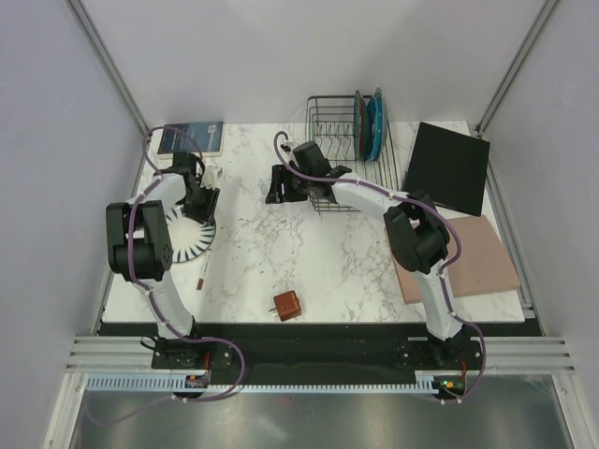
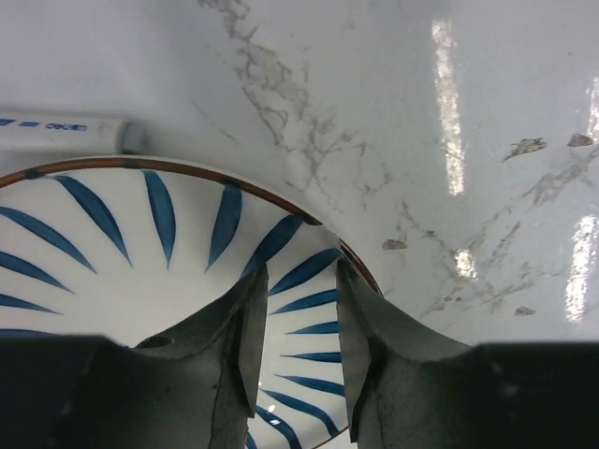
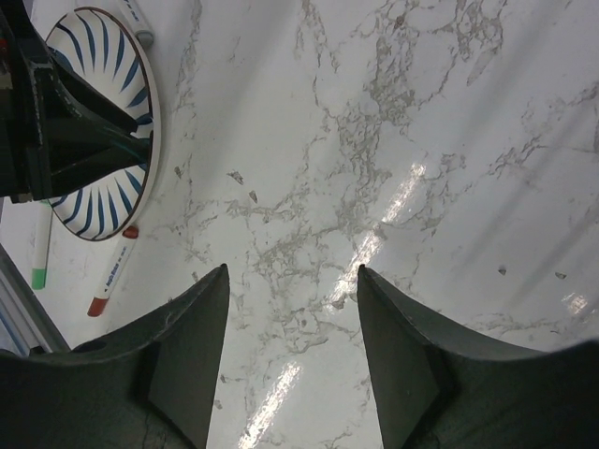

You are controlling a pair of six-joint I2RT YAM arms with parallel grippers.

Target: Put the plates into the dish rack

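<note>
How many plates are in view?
3: a striped plate flat on the table at left, a dark plate and a blue plate upright in the dish rack; others may hide behind.

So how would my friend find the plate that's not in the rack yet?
Look at the left side of the white marble table, where the left gripper reaches down. A round plate lies flat there, next to some marker pens. It alone is white with blue stripes fanning outward; the other plates stand upright in the black wire rack.
</note>
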